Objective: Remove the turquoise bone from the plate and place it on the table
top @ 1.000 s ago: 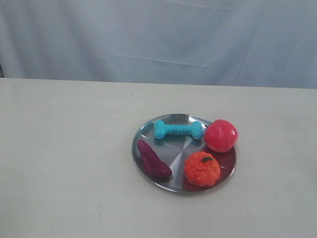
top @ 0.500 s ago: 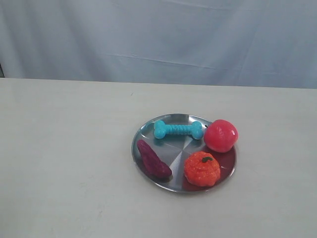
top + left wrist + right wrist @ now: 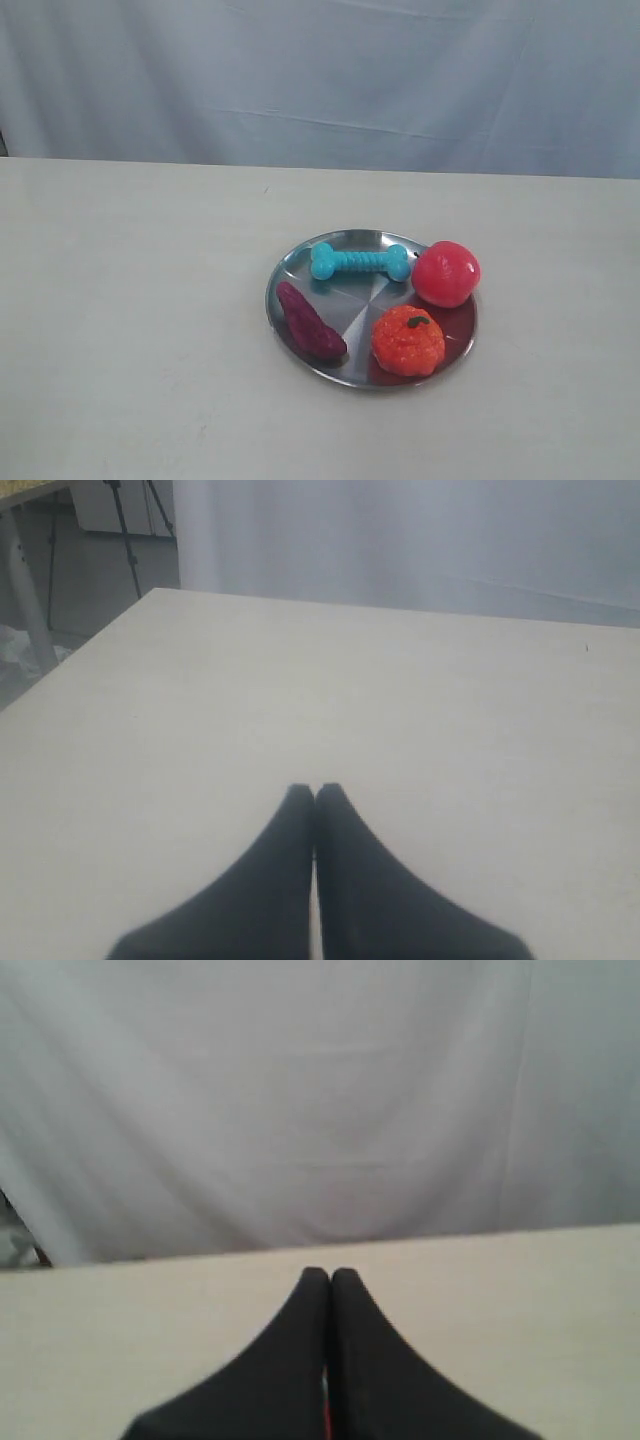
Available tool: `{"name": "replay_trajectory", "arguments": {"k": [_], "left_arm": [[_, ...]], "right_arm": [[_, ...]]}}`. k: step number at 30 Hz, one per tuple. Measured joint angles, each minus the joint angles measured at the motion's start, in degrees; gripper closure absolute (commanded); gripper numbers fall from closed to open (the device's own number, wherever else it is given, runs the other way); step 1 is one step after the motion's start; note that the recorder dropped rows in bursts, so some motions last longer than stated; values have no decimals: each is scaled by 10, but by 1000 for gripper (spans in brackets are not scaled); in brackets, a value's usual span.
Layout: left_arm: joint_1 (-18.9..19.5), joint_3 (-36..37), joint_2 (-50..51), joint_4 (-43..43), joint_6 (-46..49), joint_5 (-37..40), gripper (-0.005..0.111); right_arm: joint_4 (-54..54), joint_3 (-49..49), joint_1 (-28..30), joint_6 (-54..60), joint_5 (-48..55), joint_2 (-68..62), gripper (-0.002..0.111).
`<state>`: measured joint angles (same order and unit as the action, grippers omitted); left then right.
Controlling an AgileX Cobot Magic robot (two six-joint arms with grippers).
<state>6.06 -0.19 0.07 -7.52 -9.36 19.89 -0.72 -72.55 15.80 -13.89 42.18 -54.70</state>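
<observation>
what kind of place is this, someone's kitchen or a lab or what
Most likely a robot lab test bench, not a kitchen: a bare table backed by a plain hanging curtain, a steel plate with a toy bone on it, and tripod legs past the table's edge.

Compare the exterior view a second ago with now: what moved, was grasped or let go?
Nothing visibly changed. The turquoise bone still lies on the plate; the left gripper and the right gripper are shut and hold nothing.
</observation>
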Motion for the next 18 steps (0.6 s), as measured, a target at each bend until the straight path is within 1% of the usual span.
{"name": "replay_trajectory", "arguments": {"k": [1, 2, 3, 5, 8, 10, 12, 14, 15, 17, 18], "left_arm": [[0, 0, 0, 0, 0, 0, 107], [0, 0, 0, 0, 0, 0, 107], [0, 0, 0, 0, 0, 0, 107], [0, 0, 0, 0, 0, 0, 107], [0, 0, 0, 0, 0, 0, 107], [0, 0, 0, 0, 0, 0, 107], [0, 0, 0, 0, 0, 0, 107], [0, 0, 0, 0, 0, 0, 107], [0, 0, 0, 0, 0, 0, 107], [0, 0, 0, 0, 0, 0, 107], [0, 0, 0, 0, 0, 0, 107]], "right_arm": [[-6, -42, 0, 37, 49, -50, 109], [-9, -56, 0, 55, 64, -68, 109], [-17, -69, 0, 104, 80, -106, 109], [-22, -71, 0, 161, 84, -148, 109], [-36, -71, 0, 187, 70, -196, 109], [-52, -75, -4, 253, 81, -250, 108], [-53, -75, -21, 310, 100, -308, 108], [-53, -75, -47, 351, 96, -368, 88], [-53, -75, -57, 365, 86, -392, 66], [-44, -80, -91, 389, 47, -442, 48], [-31, -95, -111, 399, 42, -475, 48]]}}
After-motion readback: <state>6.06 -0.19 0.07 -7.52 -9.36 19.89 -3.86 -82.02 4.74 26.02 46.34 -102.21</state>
